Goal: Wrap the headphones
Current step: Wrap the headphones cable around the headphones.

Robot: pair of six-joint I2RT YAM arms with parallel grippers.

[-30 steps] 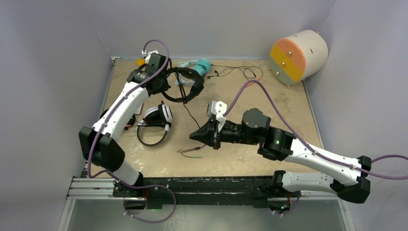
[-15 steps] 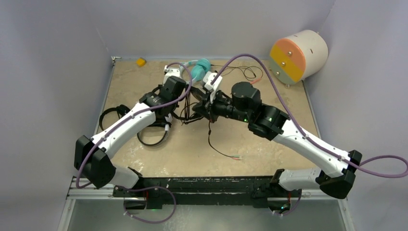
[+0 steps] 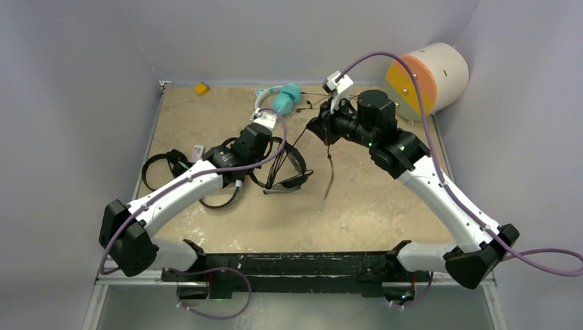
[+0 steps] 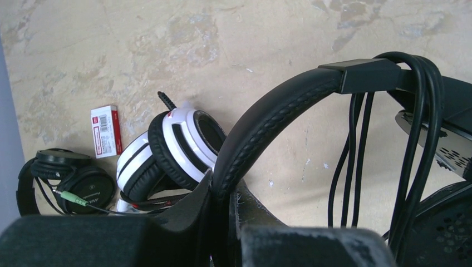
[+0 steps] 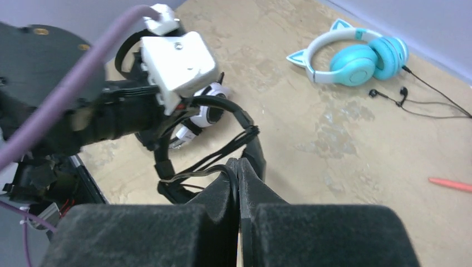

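My left gripper (image 3: 269,152) is shut on the padded headband of a black headset (image 3: 294,177) and holds it up over the middle of the table. The headband (image 4: 278,105) rises from the left gripper (image 4: 225,194), with cable turns (image 4: 356,139) draped over it. My right gripper (image 3: 320,128) is shut on this headset's thin black cable (image 3: 327,180), whose free end hangs down. The right gripper (image 5: 238,167) pinches the cable (image 5: 195,172). The white-and-black headset (image 4: 172,144), another black headset (image 3: 161,165) and the teal cat-ear headset (image 3: 283,98) lie on the table.
A red-and-white card (image 3: 197,150) lies by the left headsets. A small orange piece (image 3: 201,88) sits at the back left. Black earbuds (image 5: 389,94) and a thin red stick (image 5: 451,184) lie at the back. A cream and orange cylinder (image 3: 426,79) stands beyond the back right corner.
My left gripper carried the black headset a little toward the front. My right gripper moved toward the back, drawing the cable with it.
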